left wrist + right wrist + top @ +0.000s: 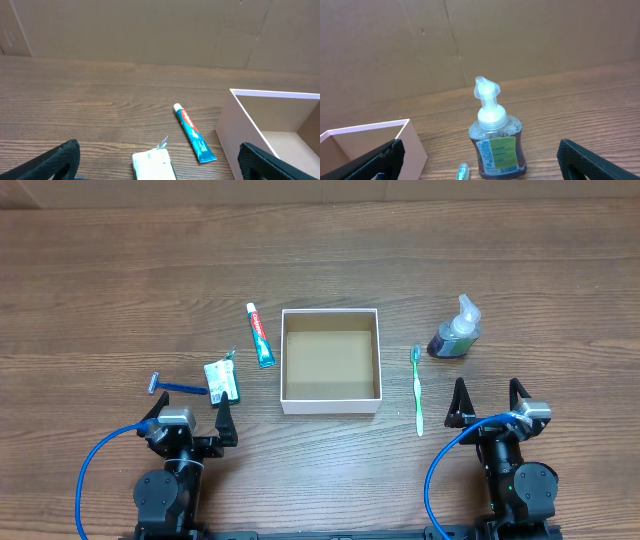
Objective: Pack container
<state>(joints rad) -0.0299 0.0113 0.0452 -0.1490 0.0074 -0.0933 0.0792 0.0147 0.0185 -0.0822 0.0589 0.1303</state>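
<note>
The container, a square white box with a brown inside, sits open and empty at the table's middle. It also shows in the left wrist view and the right wrist view. A teal toothpaste tube lies left of it. A white-green packet and a blue razor lie further left. A green toothbrush lies right of the box. A soap pump bottle stands at the right. My left gripper is open by the packet. My right gripper is open, below the bottle.
Brown cardboard walls stand behind the wooden table. Blue cables loop from both arm bases at the front edge.
</note>
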